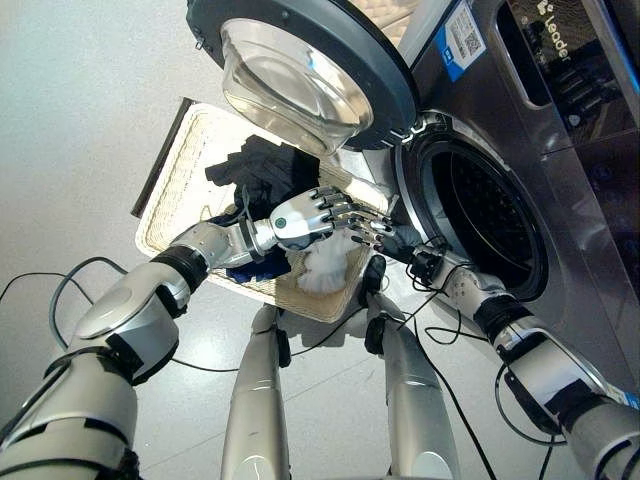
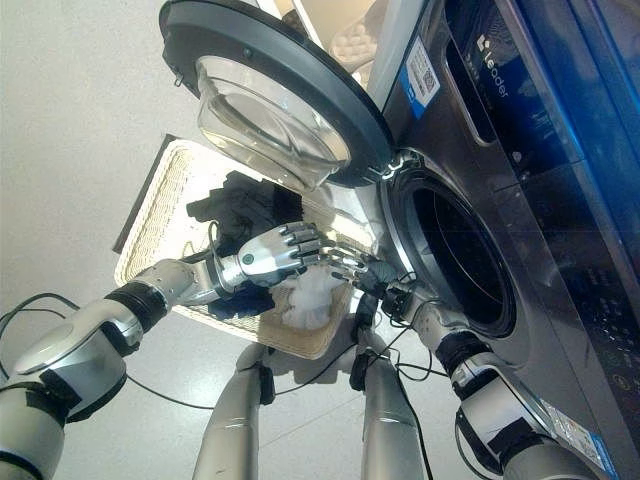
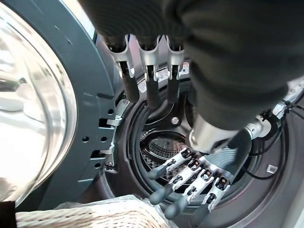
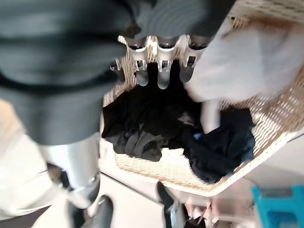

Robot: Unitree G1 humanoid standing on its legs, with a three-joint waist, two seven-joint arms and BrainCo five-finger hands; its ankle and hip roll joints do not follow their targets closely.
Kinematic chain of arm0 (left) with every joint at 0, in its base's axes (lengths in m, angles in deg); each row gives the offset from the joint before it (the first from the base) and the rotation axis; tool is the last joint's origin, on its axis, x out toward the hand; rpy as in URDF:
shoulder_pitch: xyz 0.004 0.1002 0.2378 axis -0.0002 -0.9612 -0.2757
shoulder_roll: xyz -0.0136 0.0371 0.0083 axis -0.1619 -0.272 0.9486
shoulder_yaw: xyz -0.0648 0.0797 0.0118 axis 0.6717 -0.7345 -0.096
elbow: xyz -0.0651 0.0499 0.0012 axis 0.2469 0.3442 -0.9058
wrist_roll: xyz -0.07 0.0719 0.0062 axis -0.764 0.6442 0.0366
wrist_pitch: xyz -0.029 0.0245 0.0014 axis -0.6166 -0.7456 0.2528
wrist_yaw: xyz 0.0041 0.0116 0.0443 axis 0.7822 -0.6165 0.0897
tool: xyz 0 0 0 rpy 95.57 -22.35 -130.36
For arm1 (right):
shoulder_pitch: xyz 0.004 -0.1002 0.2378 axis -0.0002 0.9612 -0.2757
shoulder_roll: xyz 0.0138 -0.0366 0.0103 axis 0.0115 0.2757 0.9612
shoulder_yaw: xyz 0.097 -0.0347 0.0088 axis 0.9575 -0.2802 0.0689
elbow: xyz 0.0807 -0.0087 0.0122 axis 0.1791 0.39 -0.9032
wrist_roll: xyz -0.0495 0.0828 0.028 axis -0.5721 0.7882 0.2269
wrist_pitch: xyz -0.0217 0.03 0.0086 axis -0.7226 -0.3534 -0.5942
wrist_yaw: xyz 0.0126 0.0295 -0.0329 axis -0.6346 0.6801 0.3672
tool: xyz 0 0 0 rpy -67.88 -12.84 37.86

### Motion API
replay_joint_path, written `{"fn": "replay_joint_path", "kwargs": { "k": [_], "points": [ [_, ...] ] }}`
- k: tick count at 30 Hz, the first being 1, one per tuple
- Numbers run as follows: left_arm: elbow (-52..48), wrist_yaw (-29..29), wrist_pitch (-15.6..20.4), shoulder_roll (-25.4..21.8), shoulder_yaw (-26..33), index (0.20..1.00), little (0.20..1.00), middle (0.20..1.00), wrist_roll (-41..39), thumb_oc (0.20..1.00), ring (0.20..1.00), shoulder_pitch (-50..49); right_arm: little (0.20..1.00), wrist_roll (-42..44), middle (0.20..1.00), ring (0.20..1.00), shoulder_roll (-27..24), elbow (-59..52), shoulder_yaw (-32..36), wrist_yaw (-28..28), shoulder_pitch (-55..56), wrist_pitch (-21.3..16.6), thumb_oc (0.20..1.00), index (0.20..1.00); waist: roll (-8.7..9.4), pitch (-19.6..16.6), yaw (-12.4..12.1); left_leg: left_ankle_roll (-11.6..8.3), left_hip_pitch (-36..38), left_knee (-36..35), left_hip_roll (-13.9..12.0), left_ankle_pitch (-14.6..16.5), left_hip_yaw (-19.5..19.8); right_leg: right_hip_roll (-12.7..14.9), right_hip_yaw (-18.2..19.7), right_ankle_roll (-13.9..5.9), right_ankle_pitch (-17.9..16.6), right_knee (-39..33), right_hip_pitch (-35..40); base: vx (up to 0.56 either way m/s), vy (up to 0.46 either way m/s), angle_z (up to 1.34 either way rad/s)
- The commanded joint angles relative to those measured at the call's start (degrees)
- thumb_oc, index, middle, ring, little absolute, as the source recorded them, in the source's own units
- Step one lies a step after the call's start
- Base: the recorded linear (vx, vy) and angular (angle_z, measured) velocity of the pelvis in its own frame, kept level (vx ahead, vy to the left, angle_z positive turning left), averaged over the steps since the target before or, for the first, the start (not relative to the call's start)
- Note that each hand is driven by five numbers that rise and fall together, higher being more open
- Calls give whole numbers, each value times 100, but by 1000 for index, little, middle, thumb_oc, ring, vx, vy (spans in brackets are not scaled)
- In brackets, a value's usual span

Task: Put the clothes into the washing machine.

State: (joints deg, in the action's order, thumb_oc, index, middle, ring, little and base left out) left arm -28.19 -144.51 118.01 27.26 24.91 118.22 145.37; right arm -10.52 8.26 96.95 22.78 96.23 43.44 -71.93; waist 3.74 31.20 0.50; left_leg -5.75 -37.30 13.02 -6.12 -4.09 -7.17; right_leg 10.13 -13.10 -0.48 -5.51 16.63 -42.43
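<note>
A wicker basket (image 1: 165,200) stands on the floor before the washing machine. It holds a heap of black clothes (image 1: 262,172), a dark blue piece (image 1: 262,268) and a white cloth (image 1: 325,265) at the end nearest the machine. My left hand (image 1: 305,215) hovers over the basket, open, its straight fingers pointing at the drum (image 3: 164,149). My right hand (image 1: 385,235) is just past the left hand's fingertips, between basket and drum mouth (image 1: 480,215), also open. The right wrist view looks past straight fingers (image 4: 161,71) at the black clothes (image 4: 147,123) and white cloth (image 4: 237,61). Neither hand holds anything.
The round door (image 1: 300,60) with its glass bowl is swung wide open and hangs over the far part of the basket. The machine's dark front (image 1: 590,150) fills the right side. Pale floor (image 1: 80,120) lies to the left of the basket.
</note>
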Motion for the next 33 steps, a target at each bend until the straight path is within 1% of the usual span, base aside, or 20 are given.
{"fn": "replay_joint_path", "kwargs": {
  "k": [1, 4, 5, 12, 13, 14, 15, 16, 17, 18, 19, 20, 21, 23, 24, 26, 27, 28, 30, 33],
  "points": [
    [-5, -172, 23, 55, 478, 200, 200, 200, -292, 200, 200, -160, 1000, -105, 1000, 1000, -257, -227, 119, 393, 80, 211, 1000, 1000, -236, -140, -16, -125, -244, -15, 364, 47, -166, -28, -226, -766, 205, 202, 47, 0, 0, 0],
    [10, -226, 51, 28, 464, 200, 200, 200, -301, 200, 200, -130, 1000, -568, 1000, 1000, -343, -32, 55, 387, 50, 284, 1000, 1000, -233, -140, -32, -121, -244, -32, 358, 43, -168, -14, -251, -765, 200, 188, 52, 0, 0, 0],
    [48, -285, 91, 21, 455, 200, 200, 200, -312, 200, 200, -136, 1000, -736, 1000, 1000, -396, 121, 13, 538, 69, 294, 1000, 1000, -225, -140, -39, -120, -200, -32, 350, 72, -170, -14, -257, -769, 228, 198, 89, 0, 0, 0],
    [103, -333, 182, 39, 436, 200, 200, 200, -367, 200, 200, -87, 1000, -715, 1000, 1000, -389, 243, -66, 633, 30, 179, 1000, 1000, -212, -140, -45, -120, -221, -15, 352, 63, -153, -32, -259, -758, 228, 203, 80, 0, 0, 0],
    [124, 181, 231, 132, 453, 200, 200, 200, -791, 200, 200, -74, 1000, -608, 1000, 1000, -284, 233, -39, 359, -32, 74, 1000, 1000, -232, -140, -40, -126, -246, -10, 370, 52, -148, -50, -237, -751, 224, 200, 52, 0, 0, 0],
    [141, 351, 238, 144, 458, 200, 200, 200, -902, 200, 200, -56, 1000, -584, 1000, 1000, -278, 234, -32, 349, -49, 55, 1000, 1000, -236, -140, -35, -122, -278, -18, 373, 25, -146, -53, -238, -746, 200, 185, 25, 0, 0, 0],
    [148, 820, 186, 164, 447, 369, 369, 369, -1208, 369, 369, -49, 1000, -511, 1000, 1000, -258, 235, -13, 265, -46, -35, 1000, 1000, -245, -140, -30, -125, -282, -17, 376, 25, -149, -53, -235, -748, 206, 184, 25, 0, 0, 0],
    [156, 1330, 160, 172, 416, 1000, 1000, 1000, -1548, 1000, 1000, -39, 1000, -492, 1000, 1000, -233, 237, 20, 175, -46, -107, 1000, 1000, -252, -140, -23, -129, -292, -10, 379, 26, -155, -52, -232, -750, 210, 191, 17, 0, 0, 0],
    [184, 2291, 130, 214, 361, 1000, 1000, 1000, -2053, 1000, 1000, -83, 1000, -351, 1000, 1000, -203, 241, 44, 40, -35, -230, 1000, 1000, -262, -140, -13, -135, -276, -5, 380, 49, -168, -56, -213, -764, 222, 193, 20, 0, 0, 0],
    [177, 2364, 118, 208, 358, 1000, 1000, 1000, -2096, 1000, 1000, -66, 1000, -345, 1000, 1000, -204, 241, 54, 27, -57, -238, 1000, 1000, -265, -140, -9, -131, -310, -13, 381, 22, -168, -57, -215, -759, 194, 180, -10, 0, 0, 0],
    [212, 3382, 24, 224, 304, 1000, 1000, 1000, -2664, 1000, 1000, -141, 1000, -248, 1000, 1000, -195, 225, 107, -173, -27, -367, 1000, 1000, -272, -140, 6, -132, -261, -37, 376, 43, -199, -68, -202, -777, 208, 162, 26, 0, 0, 0],
    [222, 3898, -113, 239, 286, 1000, 1000, 1000, -2865, 1000, 1000, -174, 1000, -187, 1000, 1000, -192, 231, 130, -290, -18, -464, 1000, 1000, -279, -140, 15, -129, -269, -48, 372, 36, -220, -72, -204, -784, 198, 146, 17, 0, 0, 0],
    [222, 4015, -168, 231, 283, 1000, 1000, 1000, -2910, 1000, 1000, -165, 1000, -171, 1000, 1000, -199, 232, 144, -327, -35, -491, 1000, 1000, -283, -140, 20, -125, -303, -56, 371, 8, -225, -73, -206, -781, 170, 129, -12, 0, 0, 0],
    [325, 4621, -592, 257, 199, 1000, 1000, 1000, -2930, 1000, 1000, -248, 1000, -132, 1000, 1000, -204, 285, 227, -594, -17, -783, 1000, 1000, -288, -140, 55, -121, -316, -80, 354, 0, -271, -88, -191, -804, 140, 81, -25, 2, -1, -2],
    [342, 4653, -684, 271, 187, 1000, 1000, 1000, -2866, 1000, 1000, -279, 1000, -101, 1000, 1000, -198, 292, 236, -624, 8, -824, 1000, 1000, -285, -140, 57, -124, -287, -78, 349, 28, -279, -91, -183, -814, 160, 83, 0, 2, -15, -3],
    [440, 4438, -960, 285, 110, 1000, 1000, 1000, -2306, 1000, 1000, -261, 1000, 46, 1000, 1000, -165, 346, 363, -821, -1, -1029, 1000, 1000, -271, -140, 98, -116, -354, -85, 331, 8, -303, -109, -162, -833, 108, 49, -71, 0, 0, 0],
    [529, 4294, -1003, 305, 35, 1000, 1000, 1000, -2073, 1000, 1000, -271, 1000, 171, 1000, 1000, -131, 366, 431, -1005, 28, -1178, 1000, 1000, -250, -140, 122, -121, -340, -84, 316, 37, -322, -123, -152, -852, 121, 44, -61, 0, 0, 0],
    [560, 4229, -1001, 304, 14, 1000, 1000, 1000, -1991, 1000, 1000, -242, 1000, 202, 1000, 1000, -127, 383, 463, -1068, 8, -1211, 1000, 1000, -245, -140, 134, -118, -385, -94, 313, 8, -326, -126, -154, -850, 86, 22, -101, 0, 0, 0],
    [686, 4091, -1138, 361, -78, 1000, 1000, 1000, -1661, 1000, 1000, -215, 1000, 183, 1000, 1000, -74, 472, 584, -1352, 60, -1511, 1000, 1000, -226, -140, 194, -129, -446, -121, 283, -8, -358, -148, -122, -870, 45, -29, -163, 0, 0, 0],
    [903, 3848, -1147, 508, -166, 1000, 1000, 1000, -1356, 1000, 1000, -256, 1000, 180, 1000, 1000, 53, 643, 694, -1438, 185, -1745, 1000, 1000, -203, -140, 266, -144, -444, -175, 257, -2, -412, -182, -78, -898, 16, -107, -182, -11, 21, -4]
  ]
}}
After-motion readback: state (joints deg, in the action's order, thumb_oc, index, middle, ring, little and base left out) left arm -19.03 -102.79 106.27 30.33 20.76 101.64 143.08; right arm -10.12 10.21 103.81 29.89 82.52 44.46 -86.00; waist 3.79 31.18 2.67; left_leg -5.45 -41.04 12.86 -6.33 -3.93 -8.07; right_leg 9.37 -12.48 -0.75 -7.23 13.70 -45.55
